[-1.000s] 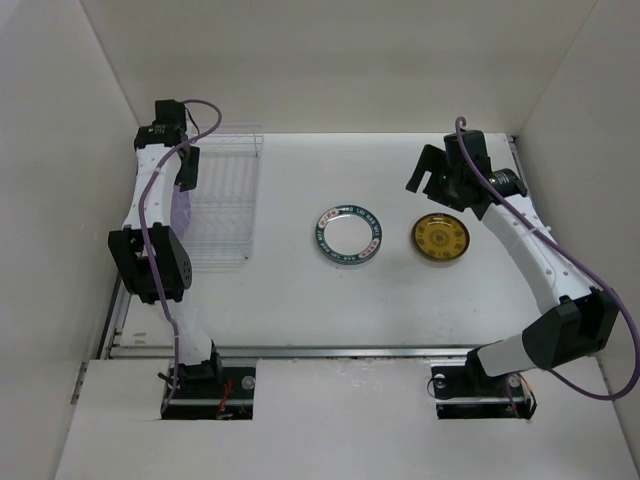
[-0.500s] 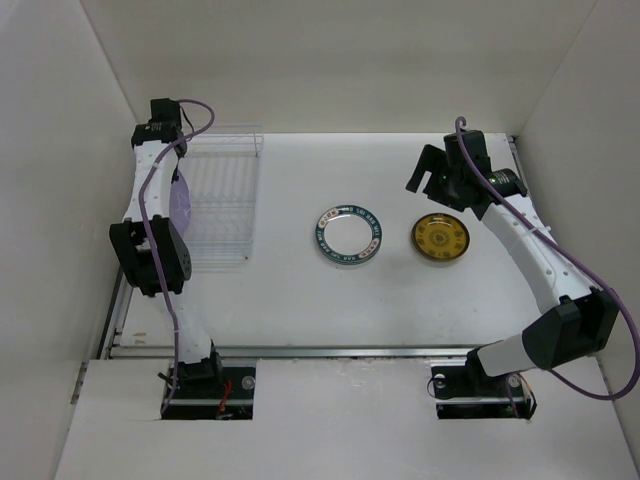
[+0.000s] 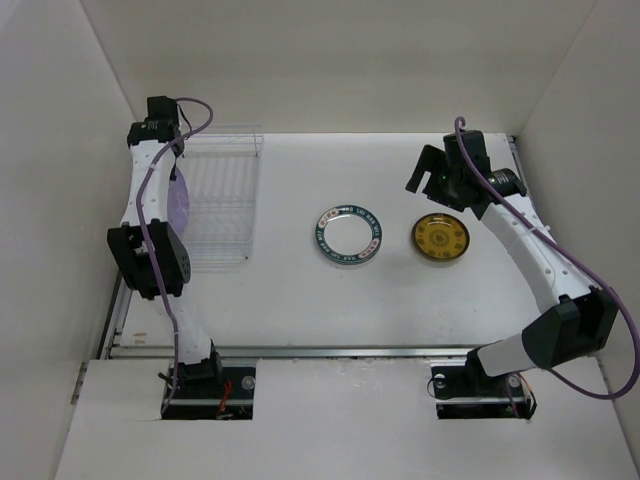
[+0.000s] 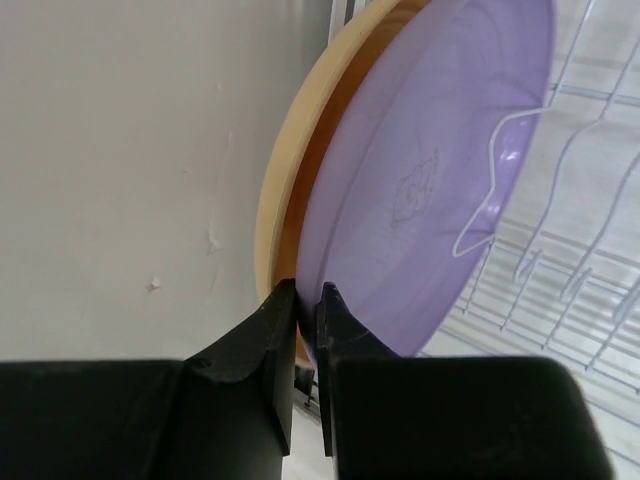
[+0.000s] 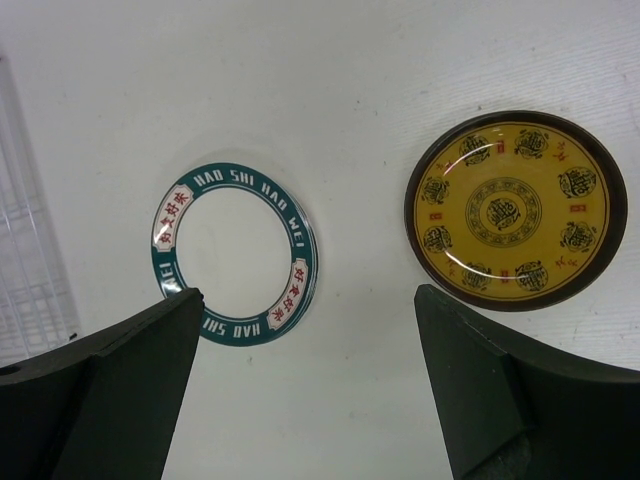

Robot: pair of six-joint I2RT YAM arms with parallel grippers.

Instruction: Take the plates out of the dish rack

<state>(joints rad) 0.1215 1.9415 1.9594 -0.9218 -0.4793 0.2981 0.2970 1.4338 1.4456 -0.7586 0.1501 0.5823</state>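
The dish rack (image 3: 225, 195) of thin wire stands at the back left. Two large plates, a purple one and a tan one behind it, stand on edge at its left side. My left gripper (image 3: 172, 178) reaches down onto the purple one. In the left wrist view the left gripper (image 4: 308, 300) is shut on the rim of this plate (image 4: 430, 180), with the rack's wires (image 4: 580, 290) to the right. A white plate with a teal rim (image 3: 347, 237) and a small mustard-yellow plate (image 3: 441, 240) lie flat mid-table. My right gripper (image 3: 430, 178) hovers open above them; in its own view the gripper (image 5: 308, 300) frames the teal-rimmed plate (image 5: 236, 255) and the yellow plate (image 5: 515, 210).
White enclosure walls surround the table. The left wall (image 4: 120, 150) runs close beside the rack and the held plate. The rack's other slots hold nothing that I can see.
The left gripper's jaws have closed onto the purple plate's rim, and the left wrist has shifted slightly left and back. The right arm has not moved.
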